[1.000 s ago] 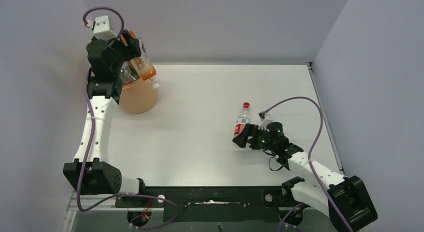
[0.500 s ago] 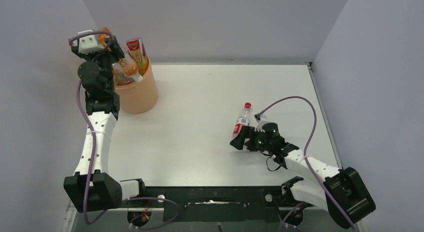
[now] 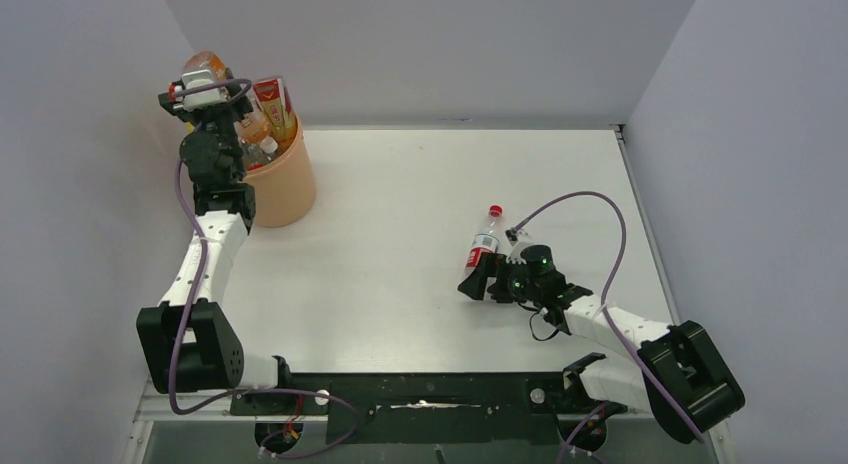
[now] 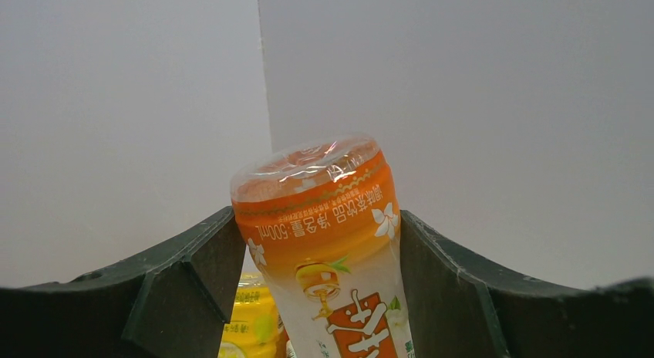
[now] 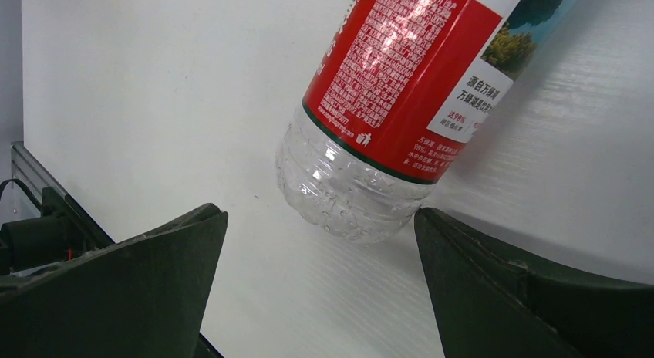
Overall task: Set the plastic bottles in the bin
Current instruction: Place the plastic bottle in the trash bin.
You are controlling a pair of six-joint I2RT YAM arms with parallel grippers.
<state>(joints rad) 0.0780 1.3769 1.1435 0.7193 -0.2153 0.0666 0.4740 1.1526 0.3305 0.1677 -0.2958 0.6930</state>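
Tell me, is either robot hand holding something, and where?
The left gripper holds a clear plastic bottle with an orange label, pinched by its labelled sides. The open right gripper straddles the base of the red-labelled clear bottle, holding nothing.

A white desk (image 3: 400,214) is filling the middle of the overhead view, and up close in the right wrist view its surface is showing fine parallel ribs. Plain pale grey walls are closing it in on three sides: a back wall (image 3: 430,44), a left wall (image 3: 70,204) and a right wall (image 3: 760,164). In the left wrist view two such panels are meeting at a straight vertical seam (image 4: 261,65). A thin metal strip (image 3: 634,174) is running along the desk's right edge, and a black rail (image 3: 480,389) is lying across its near edge. Soft, even light is falling everywhere, casting only faint shadows.
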